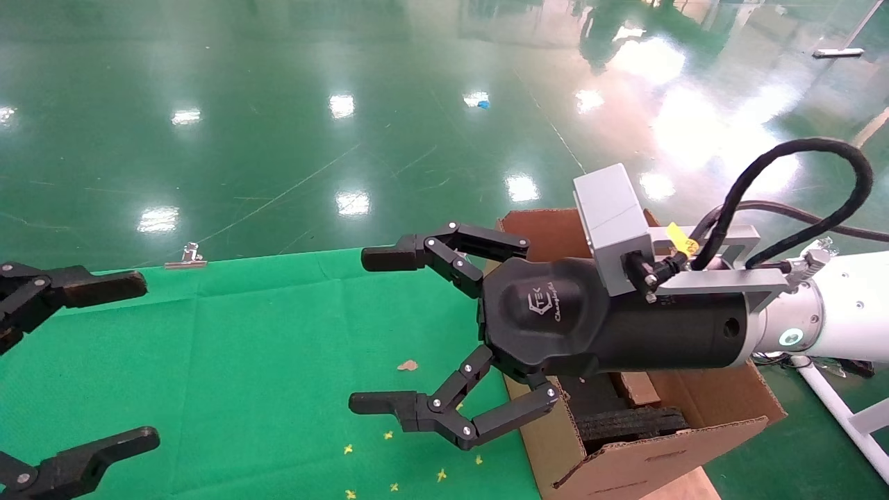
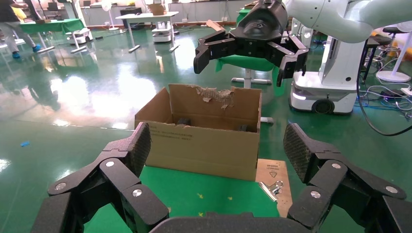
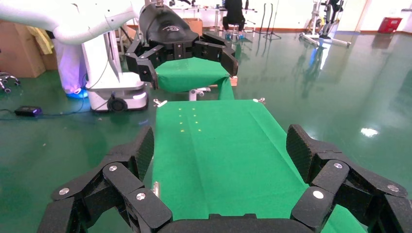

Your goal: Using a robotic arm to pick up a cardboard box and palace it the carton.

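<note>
You can read a white logo, "TEK", with script lettering beneath it, on the right tool's (image 1: 424,344) black housing; the carton's (image 2: 204,145) side print is illegible.

Corrugated cardboard carton (image 1: 701,410), glossy floor (image 1: 278,104)

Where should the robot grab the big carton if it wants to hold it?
Probably the carton's straight wall edge facing the table, pinched from above. The top is open and that wall stands thin and upright, so fingers fit either side. The far edge is torn. The open right gripper hovers nearest.
</note>
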Controlling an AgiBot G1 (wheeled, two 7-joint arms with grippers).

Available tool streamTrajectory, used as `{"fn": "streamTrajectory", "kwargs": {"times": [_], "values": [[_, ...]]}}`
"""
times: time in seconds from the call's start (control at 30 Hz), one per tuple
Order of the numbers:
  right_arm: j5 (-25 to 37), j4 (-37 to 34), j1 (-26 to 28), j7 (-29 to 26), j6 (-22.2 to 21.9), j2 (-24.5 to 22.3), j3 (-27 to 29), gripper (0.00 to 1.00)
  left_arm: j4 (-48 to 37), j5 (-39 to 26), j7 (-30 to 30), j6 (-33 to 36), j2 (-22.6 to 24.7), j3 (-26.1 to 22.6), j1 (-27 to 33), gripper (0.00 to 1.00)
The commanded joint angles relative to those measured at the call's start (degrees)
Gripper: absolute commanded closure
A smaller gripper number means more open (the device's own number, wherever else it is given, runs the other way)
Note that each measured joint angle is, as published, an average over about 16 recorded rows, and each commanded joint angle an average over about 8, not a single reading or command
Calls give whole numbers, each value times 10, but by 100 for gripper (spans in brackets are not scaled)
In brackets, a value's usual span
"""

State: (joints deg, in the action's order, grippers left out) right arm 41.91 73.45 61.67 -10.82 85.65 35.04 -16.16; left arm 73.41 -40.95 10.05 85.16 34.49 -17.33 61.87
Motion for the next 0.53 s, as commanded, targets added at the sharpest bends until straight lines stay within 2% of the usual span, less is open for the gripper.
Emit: {"fn": "streamTrajectory", "kwargs": {"times": [0.03,0.53], "values": [[0,0,0,0,0,0,0,0,0,0,0,0,0,0,0,0],[0,0,0,0,0,0,0,0,0,0,0,0,0,0,0,0]]}}
